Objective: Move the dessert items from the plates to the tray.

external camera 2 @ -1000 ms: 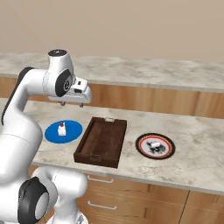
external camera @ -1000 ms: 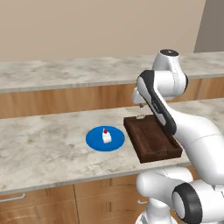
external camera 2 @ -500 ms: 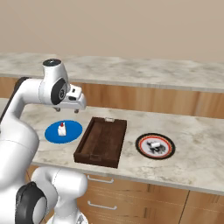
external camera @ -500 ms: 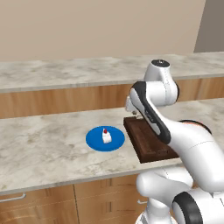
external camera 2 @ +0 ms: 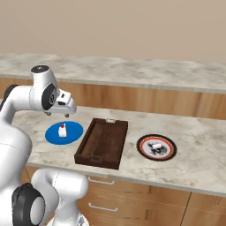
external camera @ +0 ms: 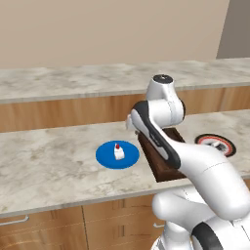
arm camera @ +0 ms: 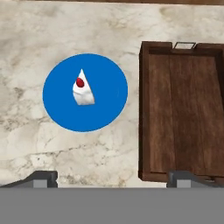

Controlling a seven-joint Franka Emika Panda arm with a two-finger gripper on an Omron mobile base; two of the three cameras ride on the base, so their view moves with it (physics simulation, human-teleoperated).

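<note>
Gripper (arm camera: pixel 111 177) open, fingers (arm camera: pixel 41 177) spread wide and empty, held above the marble counter (external camera 2: pixel 194 145) between the blue plate (arm camera: pixel 107 94) and the tray (arm camera: pixel 183 118). White cake block with red top (arm camera: pixel 82 91) resting left of centre on the blue plate, untouched. Tray lying just beside the blue plate, not touching it, interior bare, metal end handle (arm camera: pixel 183 45) at the far rim. From the right base camera: blue plate (external camera 2: pixel 73 132) with cake block (external camera 2: pixel 63 130) at left, tray (external camera 2: pixel 102 143) in the middle, red-and-dark ringed white plate (external camera 2: pixel 145 143) at right, carrying the pale lump (external camera 2: pixel 155 146). Gripper (external camera 2: pixel 66 108) positioned by the blue plate's near edge.
</note>
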